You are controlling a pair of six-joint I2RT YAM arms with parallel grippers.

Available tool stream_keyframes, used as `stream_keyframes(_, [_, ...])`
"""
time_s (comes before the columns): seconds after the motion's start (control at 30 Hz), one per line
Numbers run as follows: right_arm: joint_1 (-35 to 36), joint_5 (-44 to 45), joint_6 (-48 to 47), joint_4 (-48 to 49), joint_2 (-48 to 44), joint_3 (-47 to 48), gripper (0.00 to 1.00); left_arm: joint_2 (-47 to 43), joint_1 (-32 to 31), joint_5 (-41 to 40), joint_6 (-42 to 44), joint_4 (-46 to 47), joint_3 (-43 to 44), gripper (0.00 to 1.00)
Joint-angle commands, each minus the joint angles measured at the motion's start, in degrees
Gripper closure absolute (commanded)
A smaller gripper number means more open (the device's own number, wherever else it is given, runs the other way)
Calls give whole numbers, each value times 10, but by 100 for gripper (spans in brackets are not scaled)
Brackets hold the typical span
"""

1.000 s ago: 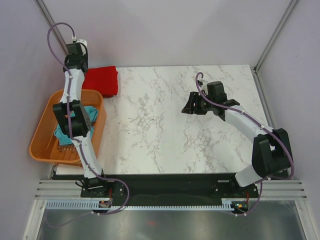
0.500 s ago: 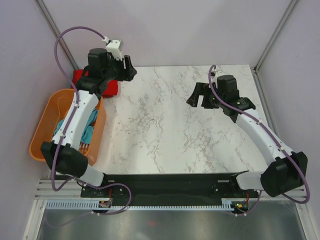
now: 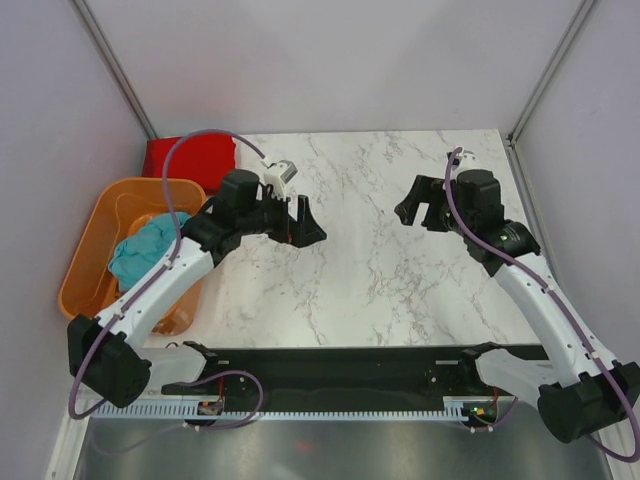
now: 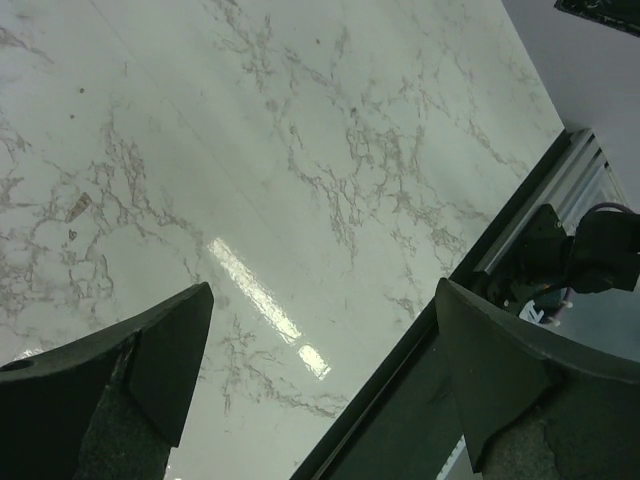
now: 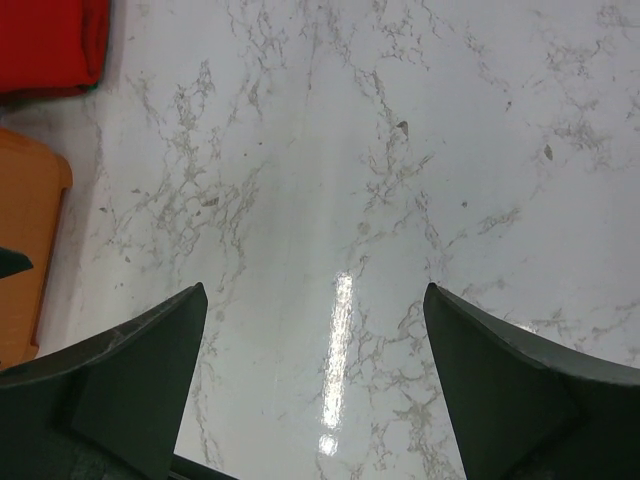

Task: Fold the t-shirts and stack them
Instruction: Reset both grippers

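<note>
A folded bright red t-shirt [image 3: 190,160] lies at the table's back left corner; the right wrist view shows it as well [image 5: 50,45]. A teal t-shirt [image 3: 145,250] lies crumpled in the orange basket [image 3: 95,230]. My left gripper [image 3: 305,222] hovers over the marble left of centre, open and empty, well clear of both shirts. In the left wrist view its gripper [image 4: 322,295] has only bare marble between the fingers. My right gripper [image 3: 415,208] hangs open over the right half of the table, and nothing sits in that gripper [image 5: 315,300] either.
The orange basket stands on the table at the left edge; its corner [image 5: 25,250] shows in the right wrist view. White marble table [image 3: 370,280] stretches between the two arms. The black front strip [image 4: 400,400] and arm mounts [image 4: 590,260] lie along the near edge.
The left arm has swung from the back left corner, over the red t-shirt, out to the table's middle, and its jaws have spread. The right gripper has opened and drifted slightly right.
</note>
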Motion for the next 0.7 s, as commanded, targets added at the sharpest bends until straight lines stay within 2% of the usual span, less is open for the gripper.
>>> stream_keyframes(0.0, [1,13,11,-2,-27,5,2,-58,0,-4,-34,72,-17,0])
stream_keyframes(0.3, [1,18,8,-8,-46,7,2,-105,0,-37,-34,83,-38,0])
stream_keyframes(0.67, [0,16,16,-6,-51,9,2,-130,0,-33,-43,93,-53,0])
